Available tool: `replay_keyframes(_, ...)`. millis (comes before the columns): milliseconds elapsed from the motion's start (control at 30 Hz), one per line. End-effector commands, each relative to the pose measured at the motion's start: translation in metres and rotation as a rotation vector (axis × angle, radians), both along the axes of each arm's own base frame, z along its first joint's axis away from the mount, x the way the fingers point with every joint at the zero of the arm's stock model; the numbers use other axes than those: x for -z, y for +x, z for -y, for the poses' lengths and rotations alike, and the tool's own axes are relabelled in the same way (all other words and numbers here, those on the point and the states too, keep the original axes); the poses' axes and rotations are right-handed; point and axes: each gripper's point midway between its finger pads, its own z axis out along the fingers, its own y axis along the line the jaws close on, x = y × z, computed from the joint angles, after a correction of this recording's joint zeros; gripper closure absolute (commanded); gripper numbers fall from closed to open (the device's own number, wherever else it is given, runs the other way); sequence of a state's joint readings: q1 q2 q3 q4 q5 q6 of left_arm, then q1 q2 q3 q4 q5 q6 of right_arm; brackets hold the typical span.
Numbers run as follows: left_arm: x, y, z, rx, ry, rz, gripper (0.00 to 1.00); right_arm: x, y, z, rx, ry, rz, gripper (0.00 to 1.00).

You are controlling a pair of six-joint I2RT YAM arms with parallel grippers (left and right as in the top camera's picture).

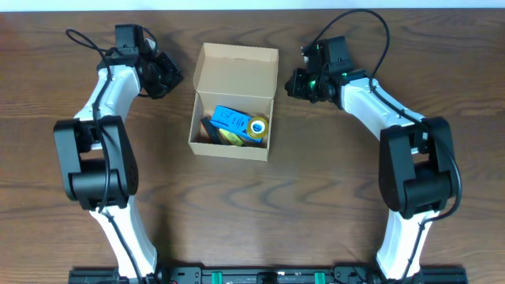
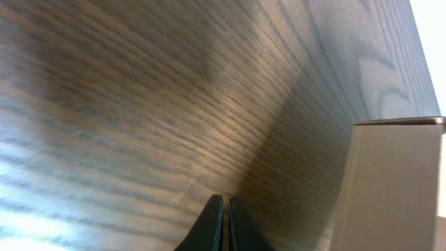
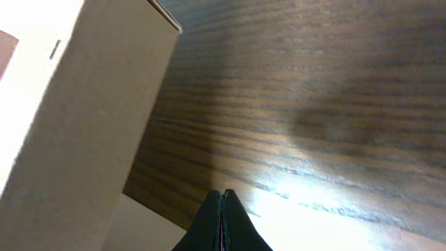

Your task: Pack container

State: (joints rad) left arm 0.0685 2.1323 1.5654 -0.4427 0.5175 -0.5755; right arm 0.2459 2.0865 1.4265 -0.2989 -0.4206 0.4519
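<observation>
The container (image 1: 233, 150), a tan cardboard box, stands at the table's middle with its flap lid (image 1: 237, 71) open and tilted back. Inside lie a blue packet (image 1: 230, 118), a yellow tape roll (image 1: 257, 126) and dark and yellow items. My left gripper (image 1: 175, 79) is shut and empty, just left of the lid. Its tips (image 2: 226, 202) hover over bare wood, with the box wall (image 2: 390, 188) to the right. My right gripper (image 1: 292, 85) is shut and empty, just right of the lid. Its tips (image 3: 222, 195) are beside the box wall (image 3: 83, 125).
The dark wood table (image 1: 316, 181) surrounds the box. The arm bases stand along the front edge (image 1: 252, 276).
</observation>
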Motion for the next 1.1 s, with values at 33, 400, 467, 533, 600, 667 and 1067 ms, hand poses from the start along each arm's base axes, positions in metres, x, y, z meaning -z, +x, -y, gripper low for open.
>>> replay_keyframes(33, 0.012, 0.004, 0.013, 0.031, -0.089, -0.001, 0.95, 0.006, 0.009, -0.002, 0.012, 0.038, -0.008, 0.99)
replay_keyframes(400, 0.008, 0.018, 0.047, 0.084, -0.218, 0.058, 0.95, 0.005, 0.023, -0.013, 0.016, 0.103, 0.040, 0.99)
replay_keyframes(467, 0.007, 0.017, 0.051, 0.097, -0.230, 0.059, 0.95, 0.001, 0.026, -0.017, 0.003, 0.122, 0.060, 0.99)
replay_keyframes(533, 0.006, 0.016, 0.053, 0.103, -0.239, 0.059, 0.95, -0.003, 0.028, -0.021, -0.006, 0.131, 0.083, 0.99)
replay_keyframes(600, 0.004, 0.015, 0.054, 0.110, -0.257, 0.060, 0.95, -0.008, 0.030, -0.026, -0.020, 0.147, 0.105, 0.99)
replay_keyframes(667, 0.003, 0.015, 0.051, 0.118, -0.265, 0.066, 0.95, -0.014, 0.032, -0.031, -0.038, 0.170, 0.128, 0.99)
replay_keyframes(1067, -0.013, 0.011, 0.044, 0.222, -0.313, 0.137, 0.95, -0.036, 0.036, -0.043, -0.143, 0.202, 0.246, 0.99)
